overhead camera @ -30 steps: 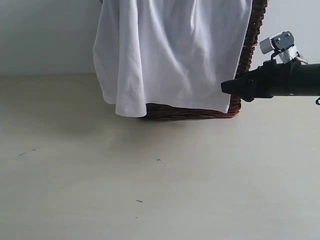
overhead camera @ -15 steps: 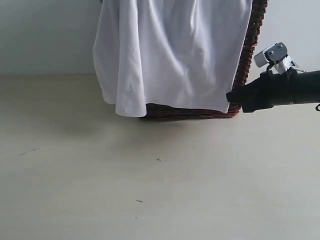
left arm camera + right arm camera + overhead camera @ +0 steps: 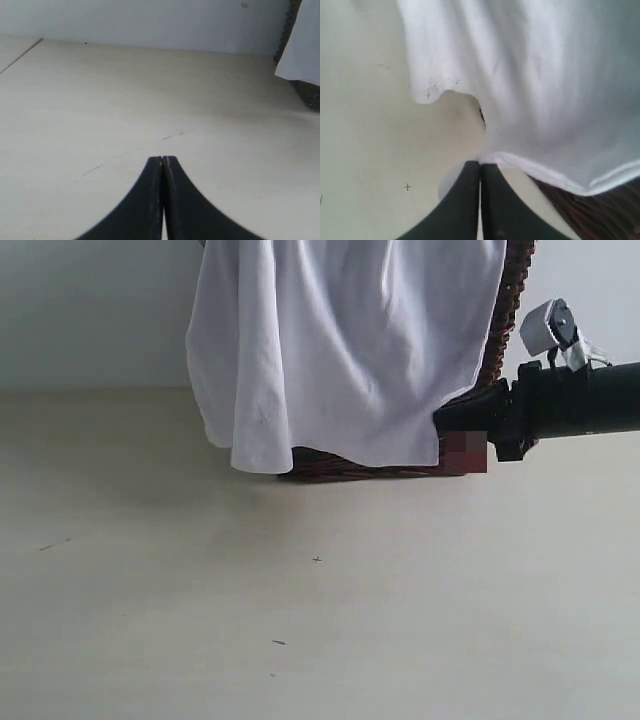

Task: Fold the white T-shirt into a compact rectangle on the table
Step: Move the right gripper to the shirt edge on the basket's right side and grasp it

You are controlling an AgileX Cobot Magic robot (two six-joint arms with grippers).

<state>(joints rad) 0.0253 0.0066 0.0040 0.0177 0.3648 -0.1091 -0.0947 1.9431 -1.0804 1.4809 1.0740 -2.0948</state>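
The white T-shirt (image 3: 340, 350) hangs over the front of a dark wicker basket (image 3: 500, 330), its hem just above the table (image 3: 300, 620). My right gripper (image 3: 440, 423) reaches in from the right to the shirt's lower right corner. In the right wrist view its jaws are pressed together (image 3: 480, 164), with the shirt's hem (image 3: 545, 75) meeting the tips. My left gripper (image 3: 163, 159) is shut and empty, well above bare table, far from the shirt (image 3: 302, 50). The shirt's lettering and neck are hidden.
The basket (image 3: 580, 205) stands at the back of the table against a pale wall (image 3: 90, 310). A few small dark specks (image 3: 317, 559) mark the tabletop. The left arm is out of the exterior view.
My right gripper dipped back, then pushed left into the shirt's lower right corner, and its jaws came together there. The corner of the hem has shifted slightly left. The left gripper stayed shut.
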